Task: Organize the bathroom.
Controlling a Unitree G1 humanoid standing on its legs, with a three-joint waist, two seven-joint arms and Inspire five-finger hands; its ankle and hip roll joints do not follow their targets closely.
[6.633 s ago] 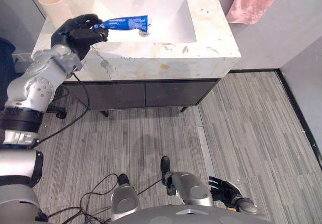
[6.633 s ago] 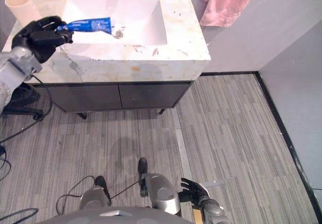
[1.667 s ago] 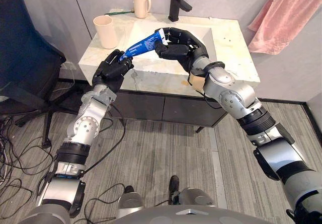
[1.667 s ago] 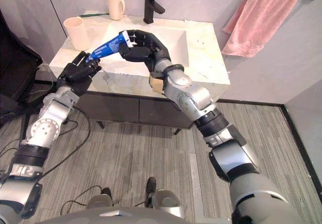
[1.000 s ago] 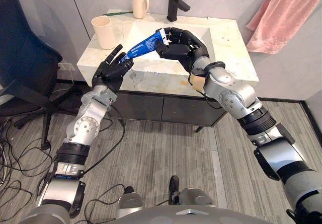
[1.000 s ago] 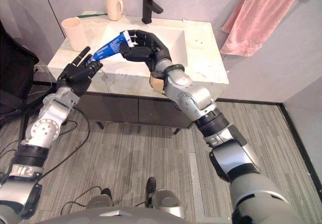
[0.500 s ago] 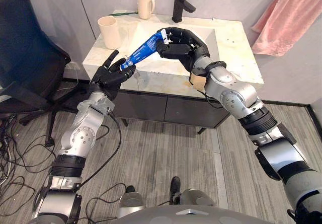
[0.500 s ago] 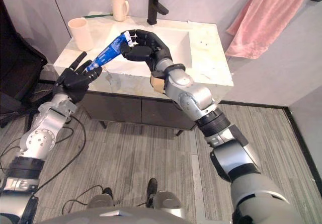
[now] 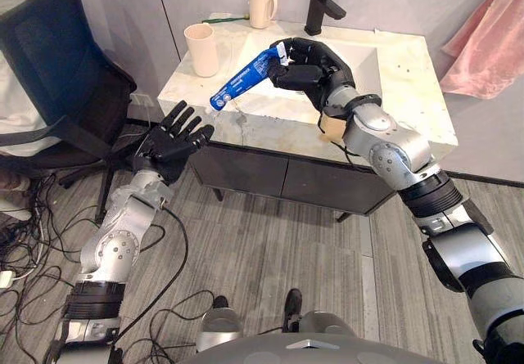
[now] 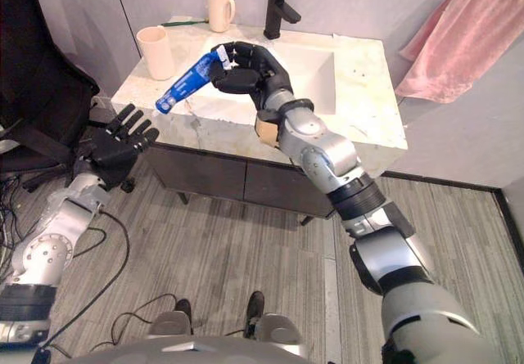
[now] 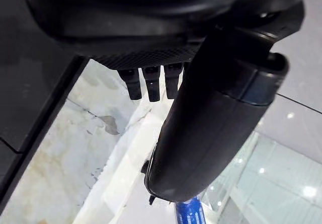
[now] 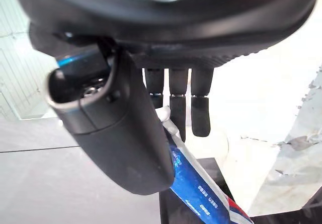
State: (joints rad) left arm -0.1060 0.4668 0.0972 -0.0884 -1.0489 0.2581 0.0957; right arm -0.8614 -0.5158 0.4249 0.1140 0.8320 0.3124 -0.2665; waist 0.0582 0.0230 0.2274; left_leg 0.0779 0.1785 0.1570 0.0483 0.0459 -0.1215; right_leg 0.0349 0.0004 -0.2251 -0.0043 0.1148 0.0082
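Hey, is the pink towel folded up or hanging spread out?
Hanging out. The pink towel drapes loosely down the wall to the right of the sink counter, its top edge up at the frame's corner, not stacked or folded.

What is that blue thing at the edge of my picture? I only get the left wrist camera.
Observer: It's a blue toothpaste tube. The right hand is holding it by one end, above the counter.
Operator: Is my left hand touching it?
Observer: No. The left hand is open with its fingers spread, lower down in front of the cabinet and apart from the tube.
Operator: Is there a cup it could go in?
Observer: Yes. A tall cup stands on the counter's left side, and a mug sits farther back, near the tap.
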